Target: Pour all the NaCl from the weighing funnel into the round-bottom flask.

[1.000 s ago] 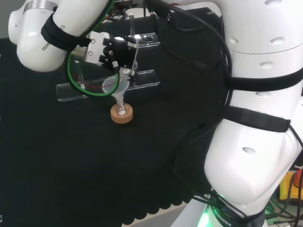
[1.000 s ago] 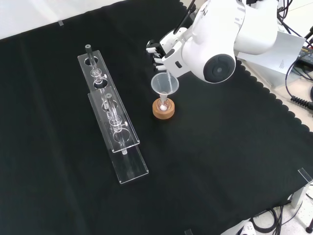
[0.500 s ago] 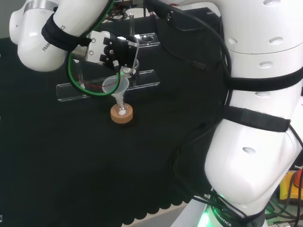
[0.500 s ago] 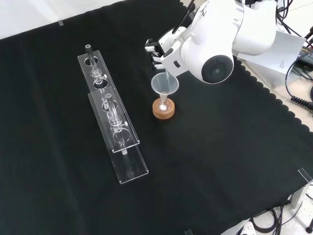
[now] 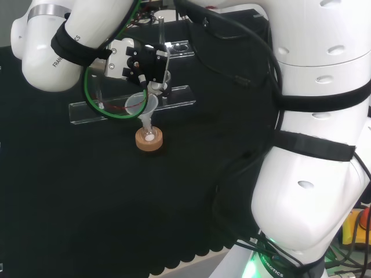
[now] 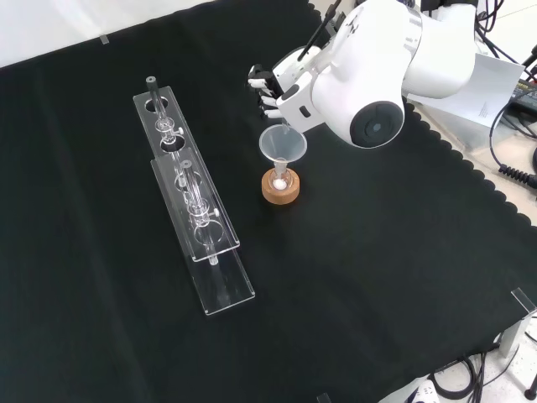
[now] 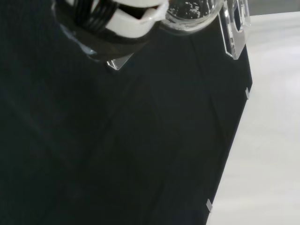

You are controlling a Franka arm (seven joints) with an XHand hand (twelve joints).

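In the front view, going from the left, a clear plastic rack [image 6: 191, 206] lies lengthwise on the black cloth of the desk [image 6: 101, 336], with small glass pieces standing in its holes (how many, I cannot tell). To its right, well apart from the rack, a cork ring [image 6: 280, 190] sits on the cloth, and the round-bottom flask [image 6: 279, 179] rests in it; a white patch shows inside the flask. A clear funnel [image 6: 283, 144] stands upright in the flask's neck, its wide mouth facing up.

Just above the funnel's mouth in that view, the hand [image 6: 268, 86] comes in from the top, partly behind the arm's big white link [image 6: 369, 71] with its round grey cap. Its black and white fingers are curled, and a thin clear piece, the weighing funnel [image 6: 288, 128], slants from them down toward the funnel's mouth.

In the head view, again from the left, the rack [image 5: 87, 111] lies across the cloth farther off, and the hand [image 5: 145, 63] hangs before it, fingers curled round the weighing funnel [image 5: 152, 88], which is tilted over the clear funnel [image 5: 138, 104]. Below stands the flask [image 5: 149, 136] in the cork ring [image 5: 149, 142], white at its middle.

In the wrist view, a curled black and white part of the hand [image 7: 126, 21] shows close beside a clear rounded glass surface [image 7: 190, 11] speckled with white grains. The edge of the black cloth [image 7: 140, 140] meets a pale floor [image 7: 267, 140].
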